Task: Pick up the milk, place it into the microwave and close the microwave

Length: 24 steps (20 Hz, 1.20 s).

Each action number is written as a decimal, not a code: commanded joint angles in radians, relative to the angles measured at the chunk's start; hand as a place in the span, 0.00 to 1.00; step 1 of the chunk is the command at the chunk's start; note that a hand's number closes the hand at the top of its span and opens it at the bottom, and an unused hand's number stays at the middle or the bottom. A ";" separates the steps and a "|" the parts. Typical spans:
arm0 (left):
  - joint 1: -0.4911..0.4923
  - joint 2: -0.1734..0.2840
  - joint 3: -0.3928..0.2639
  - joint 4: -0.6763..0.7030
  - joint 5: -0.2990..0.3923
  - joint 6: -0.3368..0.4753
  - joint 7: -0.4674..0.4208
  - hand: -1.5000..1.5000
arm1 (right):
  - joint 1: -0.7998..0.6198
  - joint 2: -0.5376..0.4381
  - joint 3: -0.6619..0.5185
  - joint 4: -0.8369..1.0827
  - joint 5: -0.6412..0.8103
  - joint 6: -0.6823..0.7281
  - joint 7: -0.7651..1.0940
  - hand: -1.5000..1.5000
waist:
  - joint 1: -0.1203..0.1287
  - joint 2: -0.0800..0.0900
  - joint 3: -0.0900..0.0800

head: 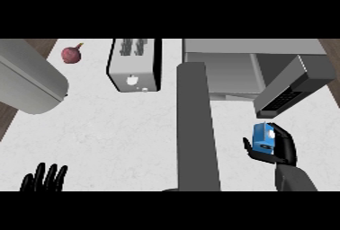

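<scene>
While the right hand (275, 148) curled around the blue milk carton (263, 137), the carton stood upright just below the microwave's (225, 67) control panel. Its cavity lay up and to the left, seemingly holding nothing. Low at the left edge, the left hand (45, 179) rested open.

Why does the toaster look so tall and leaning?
Head view: the camera looks steeply down, so the toaster and the open microwave look stretched and tilted; light is flat, with hardly any shadows on the counter; the milk shows no glare.
</scene>
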State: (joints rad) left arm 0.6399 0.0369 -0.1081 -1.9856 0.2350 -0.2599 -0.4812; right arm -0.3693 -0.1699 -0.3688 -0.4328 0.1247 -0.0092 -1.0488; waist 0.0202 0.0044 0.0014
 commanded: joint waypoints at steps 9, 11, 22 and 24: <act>0.000 0.010 0.019 0.007 0.022 -0.010 0.010 0.00 | -0.098 0.111 -0.064 0.096 -0.040 -0.154 -0.174 1.00 | 0.000 0.000 0.000; 0.051 0.015 0.021 0.050 0.015 -0.063 -0.090 0.00 | -0.080 0.099 -0.064 0.076 -0.046 -0.139 -0.171 1.00 | -0.001 -0.002 0.000; 0.078 -0.006 -0.041 -0.067 -0.013 -0.024 0.006 0.00 | 0.212 0.150 0.105 -0.504 -0.042 -0.117 0.151 1.00 | -0.030 -0.012 -0.003; 0.105 0.016 -0.017 -0.078 0.024 -0.042 0.020 0.00 | 0.297 0.169 0.226 -0.594 -0.055 -0.172 0.195 1.00 | -0.026 -0.012 -0.003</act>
State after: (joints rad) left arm 0.6982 0.0497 -0.1144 -2.0363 0.2576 -0.2904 -0.4563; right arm -0.1951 -0.0158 -0.2544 -0.8493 0.0828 -0.1392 -0.9321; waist -0.0080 -0.0067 -0.0015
